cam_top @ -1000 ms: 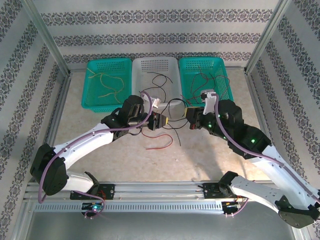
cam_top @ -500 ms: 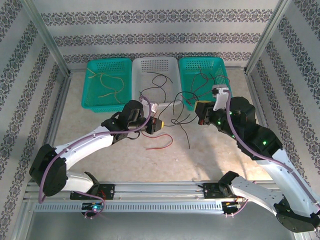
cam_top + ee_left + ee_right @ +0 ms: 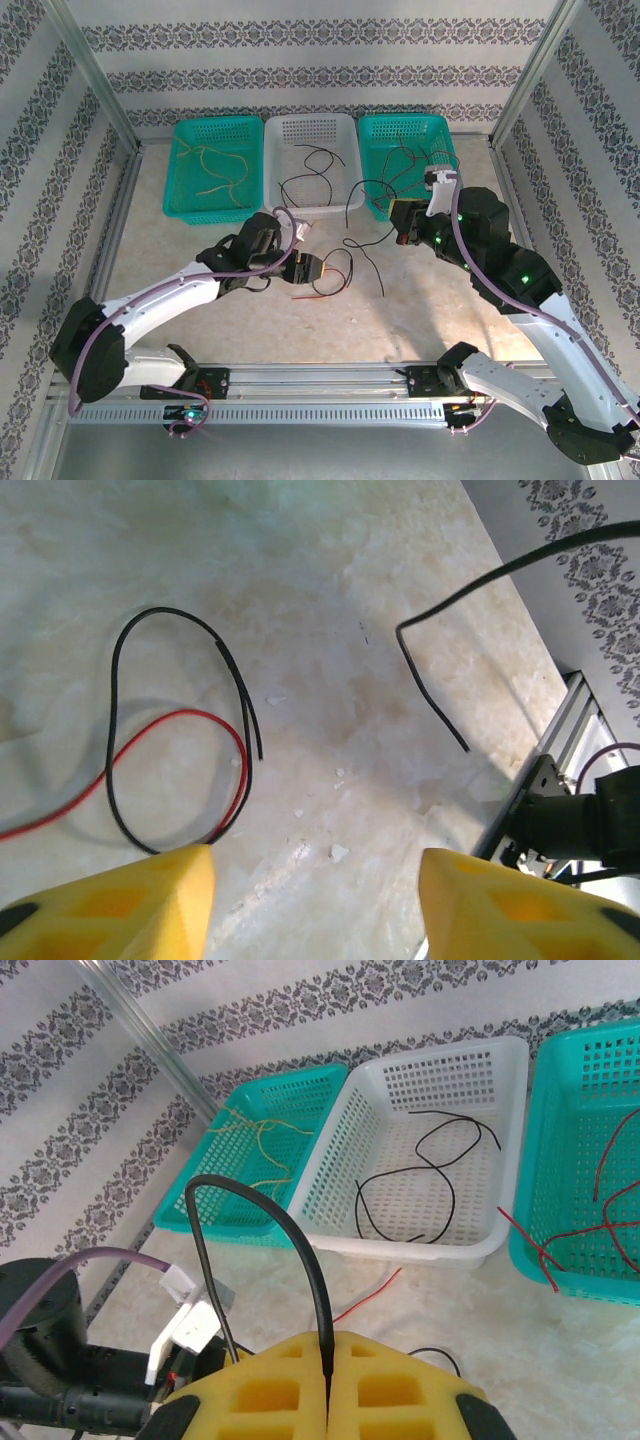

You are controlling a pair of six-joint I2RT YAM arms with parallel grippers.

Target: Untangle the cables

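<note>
Pinching a black cable (image 3: pixel 305 1260) flat between its yellow pads (image 3: pixel 270 1385), our right gripper (image 3: pixel 328 1350) held that strand raised, which we judged served to draw it clear of the others. Our left gripper (image 3: pixel 315 880) hung with fingers spread and nothing between them, just above a loose black loop (image 3: pixel 115 750) crossed by a red cable (image 3: pixel 180 718) on the table (image 3: pixel 350 630). Beyond, the white basket (image 3: pixel 400 1242) held black strands, apparently sorted by colour.
</note>
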